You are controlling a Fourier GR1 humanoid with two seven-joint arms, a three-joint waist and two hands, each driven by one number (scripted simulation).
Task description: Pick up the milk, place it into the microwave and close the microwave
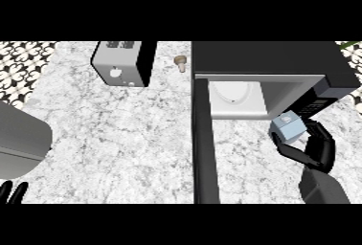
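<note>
A small light-blue milk carton [289, 127] with a white cap is held just in front of the microwave's open cavity, at its right side. My right hand [313, 148] is shut on it, with thumb and fingers curled round its sides. The black microwave [268, 57] stands at the back right with a white interior [237, 98] and a round turntable. Its black door [202, 143] swings fully open toward me, seen edge-on. My left hand [13, 192] shows only as fingertips at the lower left edge, straight and resting.
A silver and black toaster [124, 62] stands at the back centre. A small tan object [181, 62] lies between the toaster and the microwave. A grey curved object [21, 141] sits at the left edge. The counter is white marble.
</note>
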